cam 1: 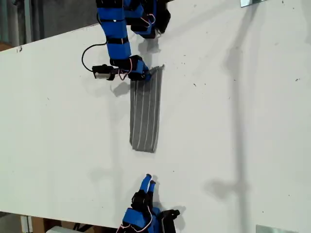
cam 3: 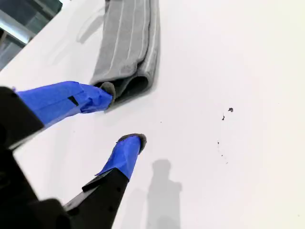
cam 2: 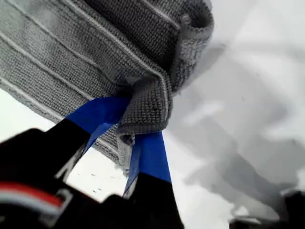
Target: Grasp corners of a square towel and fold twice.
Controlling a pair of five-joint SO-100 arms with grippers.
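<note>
Now the thin dark-grey cloth towel with narrow white stripes [cam 1: 145,114] lies folded into a long narrow strip on the white desk [cam 1: 233,126]. In the exterior view the strip runs from near the far edge of the desk, at the top of that view, toward the near edge at its bottom, and it stays closer to the exterior view's left than to its right.

My first pincer [cam 2: 127,125] is at the far end of the strip. Its two blue taped fingers [cam 2: 151,155] are pressed together on a bunched corner [cam 2: 150,102] of the cloth, so it is gripping the towel there. In the exterior view this same pincer [cam 1: 144,74] sits at the upper end of the strip, and the cloth next to it rises a little into a point.

My second pincer [cam 3: 121,114] is at the other end, by the near edge of the desk. Its jaws stand apart and hold nothing. In the second wrist view the folded end of the towel [cam 3: 126,71] lies just beyond the upper blue finger [cam 3: 71,100], and I cannot tell if the fingertip touches it. In the exterior view this pincer [cam 1: 148,180] is clearly apart from the strip's lower end.
</note>
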